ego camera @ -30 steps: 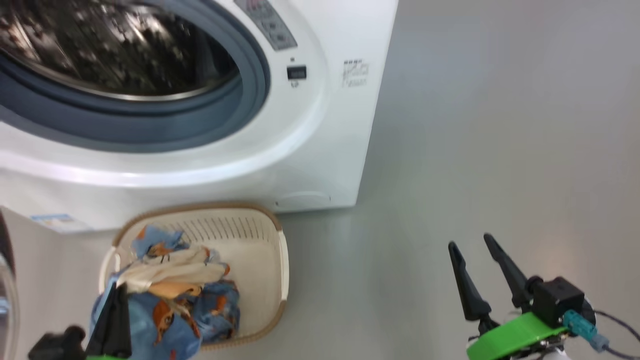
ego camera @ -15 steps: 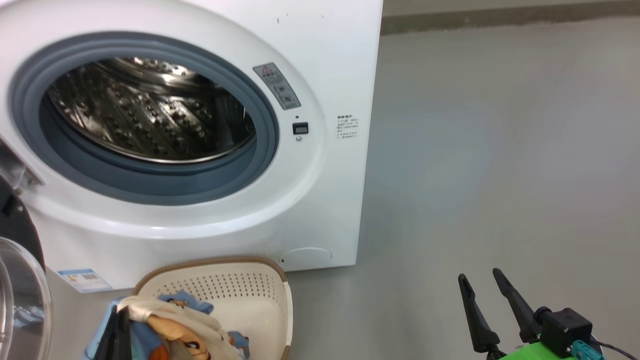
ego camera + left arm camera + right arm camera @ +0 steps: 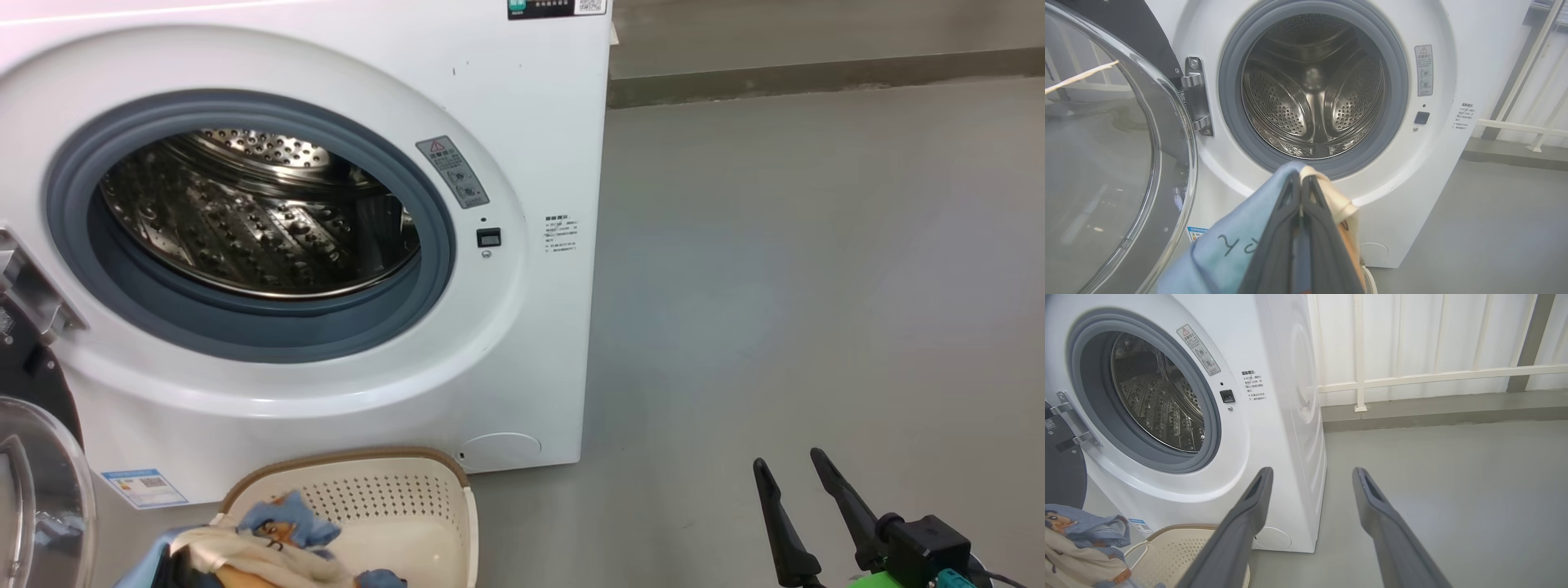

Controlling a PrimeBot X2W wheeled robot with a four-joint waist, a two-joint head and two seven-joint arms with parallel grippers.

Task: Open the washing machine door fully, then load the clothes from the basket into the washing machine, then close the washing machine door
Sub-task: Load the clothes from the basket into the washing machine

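1. The washing machine (image 3: 539, 122) stands in front of the robot, and its steel drum (image 3: 1314, 90) looks empty. I judge that the loading step is in hand, with a garment lifted for the drum.
2. The washing machine door (image 3: 1106, 163) is swung wide to the left on its hinge (image 3: 1198, 96), so the mouth is free. Its glass bowl bulges close to the left arm, and a wide swing could knock it.
3. The basket (image 3: 343, 456) sits on the floor (image 3: 816, 286) just in front of the machine, below the opening.
4. The clothes (image 3: 277, 531) lie partly in the basket. One blue and cream piece is raised above it, in front of the lower gasket (image 3: 245, 343).
5. The left gripper (image 3: 1301, 179) is closed tight on this cloth, with its fingers pressed together and pointing at the drum. Next it needs to go forward and a little up, over the gasket lip and deep into the drum, before it lets go. The hanging cloth may catch on the lip.
6. The right gripper (image 3: 1312, 473) has its fingers spread wide and carries nothing. It is well apart to the right of the opening, out of the way.
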